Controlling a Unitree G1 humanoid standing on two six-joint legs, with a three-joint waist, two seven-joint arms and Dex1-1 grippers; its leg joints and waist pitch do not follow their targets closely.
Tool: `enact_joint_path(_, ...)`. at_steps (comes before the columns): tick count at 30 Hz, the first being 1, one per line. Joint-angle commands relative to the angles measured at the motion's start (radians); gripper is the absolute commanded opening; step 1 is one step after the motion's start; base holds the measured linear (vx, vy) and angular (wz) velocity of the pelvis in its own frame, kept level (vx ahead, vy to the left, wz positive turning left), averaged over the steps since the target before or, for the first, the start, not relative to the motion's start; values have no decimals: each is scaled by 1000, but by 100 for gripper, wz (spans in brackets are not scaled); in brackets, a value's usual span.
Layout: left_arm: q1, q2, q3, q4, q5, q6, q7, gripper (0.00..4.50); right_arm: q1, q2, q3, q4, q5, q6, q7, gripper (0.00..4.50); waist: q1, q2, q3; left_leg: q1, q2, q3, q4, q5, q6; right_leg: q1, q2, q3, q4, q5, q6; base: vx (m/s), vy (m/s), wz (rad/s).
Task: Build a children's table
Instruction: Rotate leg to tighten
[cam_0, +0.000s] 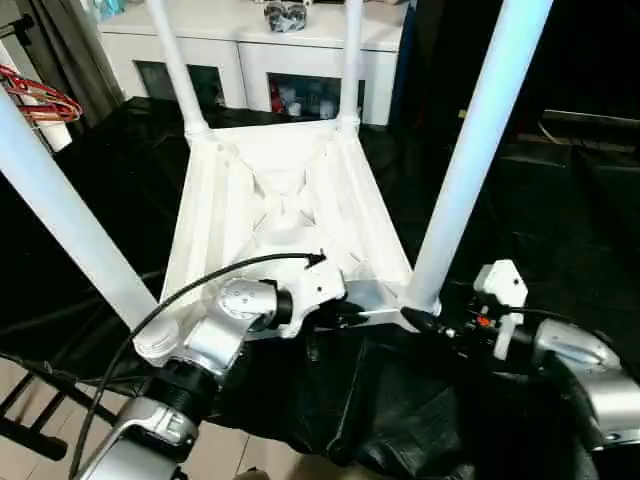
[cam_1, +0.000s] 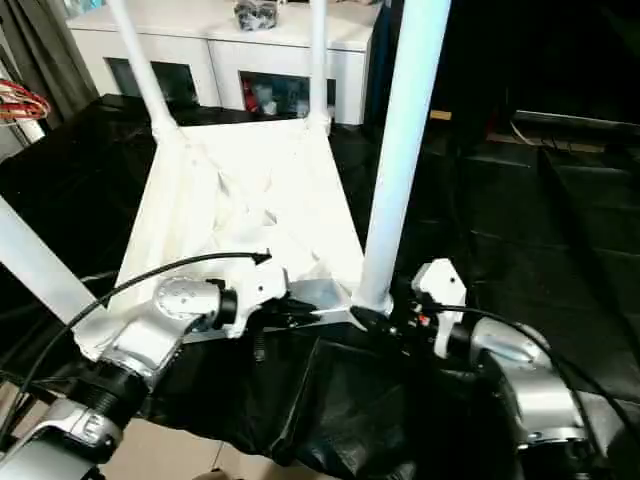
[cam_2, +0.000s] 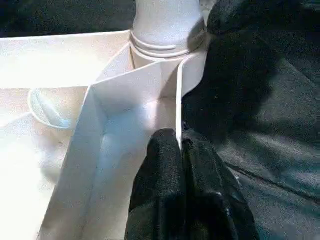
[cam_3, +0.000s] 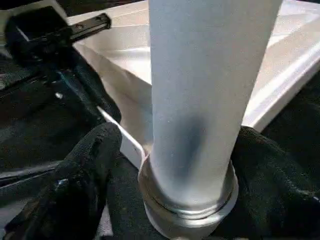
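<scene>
The children's table top (cam_0: 285, 185) lies upside down on a black cloth, ribbed underside up. Four white legs stand in its corner sockets: near right (cam_0: 470, 160), near left (cam_0: 60, 215), far left (cam_0: 175, 60), far right (cam_0: 350, 60). My left gripper (cam_2: 181, 145) is shut, pinching the thin near rim of the top close to the near right socket (cam_2: 167, 42). My right gripper (cam_3: 180, 135) is open, one black finger (cam_3: 87, 165) on each side of the near right leg's base (cam_3: 190, 200), with the left gripper in view beyond the rim.
A white cabinet with glass doors (cam_0: 260, 55) stands behind the table. Red hangers (cam_0: 40, 100) sit at the far left. The black cloth (cam_0: 540, 220) drapes over the near edge, with pale floor (cam_0: 240, 455) and a dark frame (cam_0: 30, 400) below.
</scene>
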Motion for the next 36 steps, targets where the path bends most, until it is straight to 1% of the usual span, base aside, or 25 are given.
enact_joint_path(1, 10, 9, -15, -24, -22, -25, -41, 0, -15, 1, 15, -25, 5, 6, 12, 369, -1, -27, -52, -3, 19, 0, -52, -132, 101, 52, -46, 36, -75, -159, -178, 0, 0, 0)
enact_joint_path(4, 10, 21, -22, -23, -25, -31, -53, 0, -46, 16, 30, 6, -19, -9, -7, 369, -2, -26, -53, -3, 19, 1, -50, -111, 106, 51, -45, 35, -68, -110, -197, 0, 0, 0)
enact_joint_path(5, 10, 23, -23, -22, -24, -32, -56, 0, -52, 19, 34, 12, -22, -8, -8, 369, -3, -28, -53, -3, 19, 1, -50, -113, 105, 52, -45, 34, -68, -109, -200, 0, 0, 0)
enact_joint_path(7, 9, 25, -25, -22, -23, -34, -60, 0, -61, 18, 48, 21, -31, -8, 2, 369, -2, -26, -53, -2, 19, 1, -49, -121, 103, 52, -45, 35, -68, -115, -203, 0, 0, 0)
enact_joint_path(8, 8, 26, -25, -23, -24, -33, -62, 0, -63, 17, 53, 22, -31, -5, 7, 369, 0, -25, -54, 1, 21, 2, -49, -120, 103, 51, -46, 36, -67, -107, -205, 0, 0, 0)
enact_joint_path(9, 8, 26, -26, -24, -24, -33, -63, 0, -65, 14, 59, 23, -32, -3, 15, 369, 0, -25, -54, 0, 21, 2, -48, -118, 103, 51, -45, 37, -66, -99, -207, 0, 0, 0)
enact_joint_path(10, 7, 28, -27, -24, -25, -34, -66, 0, -66, 12, 62, 24, -31, 0, 26, 369, 0, -29, -53, -1, 20, 2, -48, -120, 105, 52, -45, 36, -64, -92, -210, 0, 0, 0)
enact_joint_path(11, 7, 28, -29, -24, -25, -34, -68, 0, -67, 10, 64, 24, -31, 2, 33, 354, 0, -28, -54, -2, 20, 2, -48, -120, 105, 53, -46, 36, -65, -92, -209, 0, 0, 0)
enact_joint_path(14, 5, 34, -32, -23, -29, -37, -76, 0, -71, -2, 75, 22, -21, 14, 68, 343, 1, -29, -53, -2, 20, 1, -48, -122, 104, 54, -46, 36, -65, -98, -208, 0, 0, 0)
enact_joint_path(15, 4, 35, -33, -22, -29, -37, -78, 0, -72, -5, 78, 22, -21, 16, 74, 326, 0, -29, -53, -1, 20, 1, -48, -122, 104, 53, -46, 36, -64, -97, -209, 0, 0, 0)
enact_joint_path(16, 2, 39, -34, -20, -29, -40, -82, 0, -75, -13, 85, 24, -22, 18, 89, 326, 1, -30, -53, -1, 19, 2, -47, -120, 106, 54, -45, 36, -63, -90, -211, 0, 0, 0)
enact_joint_path(17, 1, 41, -34, -18, -29, -42, -84, 0, -76, -16, 87, 25, -22, 18, 93, 309, 1, -29, -53, -1, 20, 2, -46, -119, 107, 54, -46, 36, -63, -87, -213, 0, 0, 0)
enact_joint_path(21, -2, 48, -36, -10, -28, -47, -92, 0, -87, -19, 89, 35, -22, 20, 104, 288, 2, -29, -54, 1, 21, 2, -46, -117, 104, 53, -46, 36, -61, -78, -219, 0, 0, 0)
enact_joint_path(22, -5, 52, -38, -7, -27, -49, -98, 0, -93, -21, 91, 41, -22, 23, 114, 264, 1, -30, -54, -1, 20, 2, -45, -114, 106, 54, -45, 36, -59, -70, -222, 0, 0, 0)
enact_joint_path(23, -7, 62, -42, -4, -27, -51, -109, 0, -100, -22, 95, 49, -24, 24, 126, 264, 0, -33, -53, -1, 20, 2, -46, -117, 106, 55, -45, 35, -60, -74, -223, 0, 0, 0)
enact_joint_path(25, -8, 67, -43, -2, -27, -54, -114, 0, -103, -22, 98, 52, -24, 26, 132, 256, 2, -30, -53, -1, 20, 2, -45, -118, 105, 55, -47, 35, -60, -84, -223, 0, 0, 0)
enact_joint_path(28, -13, 76, -45, 7, -25, -59, -127, 0, -112, -20, 109, 65, -29, 26, 146, 223, 2, -31, -55, 0, 20, 2, -44, -105, 107, 55, -45, 35, -56, -56, -230, 0, 0, 0)
enact_joint_path(30, -14, 78, -46, 9, -25, -60, -132, 0, -114, -19, 112, 66, -29, 27, 148, 211, 2, -30, -55, 0, 21, 2, -43, -105, 108, 54, -45, 35, -55, -48, -235, 0, 0, 0)
enact_joint_path(32, -20, 82, -45, 17, -25, -63, -139, 0, -118, -14, 118, 73, -29, 27, 153, 199, 2, -29, -53, 1, 21, 2, -44, -125, 99, 54, -46, 35, -58, -72, -233, 0, 0, 0)
enact_joint_path(33, -22, 83, -45, 19, -25, -65, -141, 0, -119, -12, 119, 75, -30, 26, 156, 196, 1, -29, -53, 1, 21, 1, -45, -128, 98, 55, -47, 35, -58, -75, -233, 0, 0, 0)
enact_joint_path(36, -36, 85, -41, 38, -26, -69, -142, 0, -117, -2, 129, 77, -35, 27, 161, 194, 2, -27, -53, 1, 21, 1, -45, -137, 91, 54, -46, 35, -57, -75, -235, 0, 0, 0)
